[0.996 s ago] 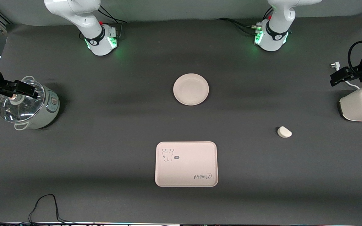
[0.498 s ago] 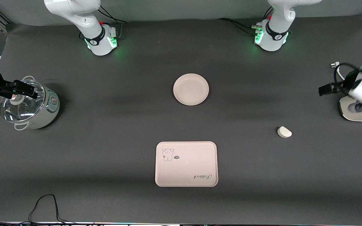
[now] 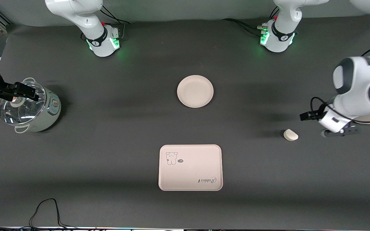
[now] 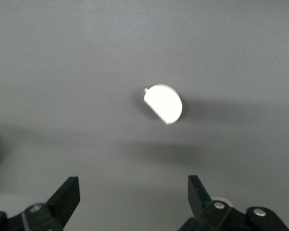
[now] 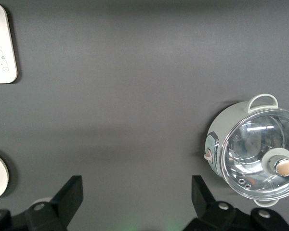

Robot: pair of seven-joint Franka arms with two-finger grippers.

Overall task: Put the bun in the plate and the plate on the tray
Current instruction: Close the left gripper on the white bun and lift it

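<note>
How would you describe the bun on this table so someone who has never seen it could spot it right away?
Start at the pink rectangular tray with the rabbit drawing, near the front camera, and go toward the left arm's end of the table. The bun lies there on the bare dark mat, with the open left gripper close beside it. It is a small smooth white half-round lump, far smaller than the round plate.

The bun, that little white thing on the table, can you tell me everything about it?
The bun is a small, smooth, white lump shaped like half a circle, with one straight edge and one rounded edge. It looks soft and matte, with no marks. It lies flat on the dark table, toward the left arm's end, farther from the front camera than the tray and nearer than the plate. Nothing touches it. The left end effector is near it, fingers open.
</note>
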